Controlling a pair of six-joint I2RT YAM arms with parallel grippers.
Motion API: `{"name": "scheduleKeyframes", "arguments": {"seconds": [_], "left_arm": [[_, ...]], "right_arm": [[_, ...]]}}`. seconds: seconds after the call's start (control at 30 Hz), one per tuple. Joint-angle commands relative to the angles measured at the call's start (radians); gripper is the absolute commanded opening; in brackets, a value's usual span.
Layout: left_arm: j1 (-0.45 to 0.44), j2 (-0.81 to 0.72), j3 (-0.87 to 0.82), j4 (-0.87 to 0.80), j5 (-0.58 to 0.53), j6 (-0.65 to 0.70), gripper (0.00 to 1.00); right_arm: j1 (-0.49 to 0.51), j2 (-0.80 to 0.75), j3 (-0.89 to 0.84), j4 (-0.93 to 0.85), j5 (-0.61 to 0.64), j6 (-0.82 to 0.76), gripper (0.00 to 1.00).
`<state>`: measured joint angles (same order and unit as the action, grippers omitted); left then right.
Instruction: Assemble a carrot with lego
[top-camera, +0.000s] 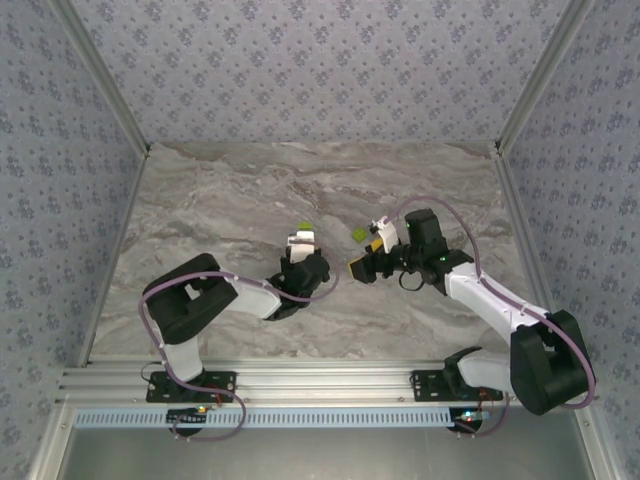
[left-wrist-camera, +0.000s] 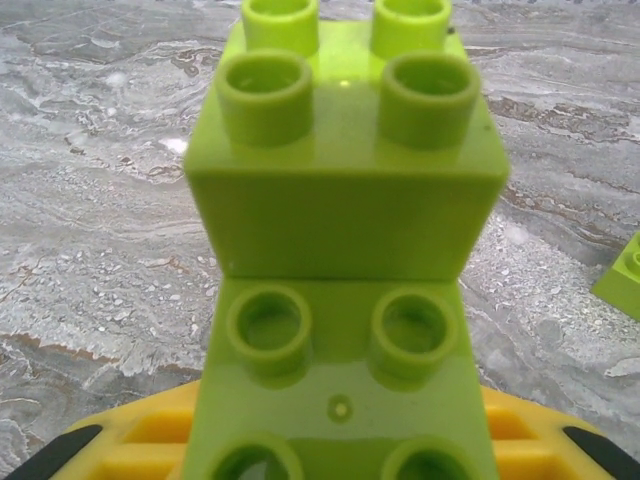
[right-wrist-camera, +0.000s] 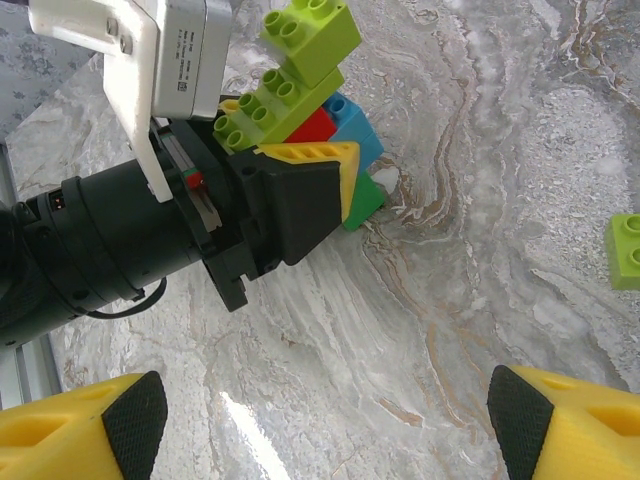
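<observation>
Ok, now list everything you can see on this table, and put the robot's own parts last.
carrot: one, lime-green bricks on top, then red, blue and green, tilted, held near mid-table
loose brick: one, lime-green, on the table to the right of the carrot
table: one, grey marbled, walled by patterned panels
left gripper: one, black with yellow fingers, closed on the carrot
right gripper: one, yellow fingers with black pads, open, to the right of the carrot and facing it
</observation>
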<state>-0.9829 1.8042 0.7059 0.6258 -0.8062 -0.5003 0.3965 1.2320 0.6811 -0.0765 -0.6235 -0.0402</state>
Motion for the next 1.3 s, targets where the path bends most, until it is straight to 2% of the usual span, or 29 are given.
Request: {"name": "scheduleKeyframes", "arguments": {"seconds": [0.0,0.07,0.1,0.2,0.23,0.33,0.37,0.4,0.67,0.83,0.9,0.97,1.07,1.17,1.27], "left_arm": [[-0.006,0.012,0.015,0.048,0.007,0.020,0.48],[-0.007,0.009,0.015,0.050,0.009,0.020,0.52],[-0.006,0.007,0.014,0.049,0.009,0.019,0.58],[-0.008,-0.006,0.013,0.046,0.013,0.017,0.59],[-0.008,-0.011,0.011,0.045,0.016,0.015,0.68],[-0.012,-0.044,0.010,0.029,0.039,0.016,0.70],[-0.015,-0.057,0.013,0.019,0.050,0.017,0.85],[-0.017,-0.068,0.016,0.008,0.061,0.018,0.88],[-0.048,-0.149,-0.011,-0.037,0.060,-0.003,0.90],[-0.046,-0.280,-0.023,-0.103,0.023,-0.003,0.91],[-0.025,-0.364,0.024,-0.264,0.008,-0.041,0.94],[0.036,-0.432,0.132,-0.552,0.063,-0.107,0.96],[0.109,-0.509,0.261,-0.841,0.040,-0.130,0.97],[0.174,-0.628,0.248,-0.891,0.036,-0.111,0.97],[0.304,-0.760,0.174,-0.898,0.162,-0.149,0.98]], "right_arm": [[-0.006,-0.004,-0.004,0.012,-0.008,0.012,0.87],[-0.007,0.000,-0.002,0.013,-0.010,0.010,0.87],[-0.007,0.001,-0.001,0.013,-0.012,0.010,0.87],[-0.006,0.007,0.002,0.013,-0.014,0.008,0.87],[-0.007,0.009,0.002,0.014,-0.014,0.008,0.87],[-0.007,0.011,0.006,0.010,-0.013,0.007,0.86],[-0.007,0.012,0.006,0.008,-0.013,0.005,0.86],[-0.007,0.011,0.007,0.009,-0.013,0.005,0.86],[-0.005,0.012,0.006,0.009,-0.019,0.007,0.86],[-0.006,0.001,0.007,0.005,-0.002,0.011,0.86],[-0.008,0.003,0.016,0.006,0.026,0.026,0.87],[-0.010,0.012,0.032,0.005,0.073,0.058,0.88],[-0.015,0.047,0.092,-0.015,0.204,0.156,0.91],[-0.005,0.131,0.234,-0.108,0.338,0.261,0.91],[0.066,0.269,0.475,-0.284,0.478,0.315,0.90]]}}
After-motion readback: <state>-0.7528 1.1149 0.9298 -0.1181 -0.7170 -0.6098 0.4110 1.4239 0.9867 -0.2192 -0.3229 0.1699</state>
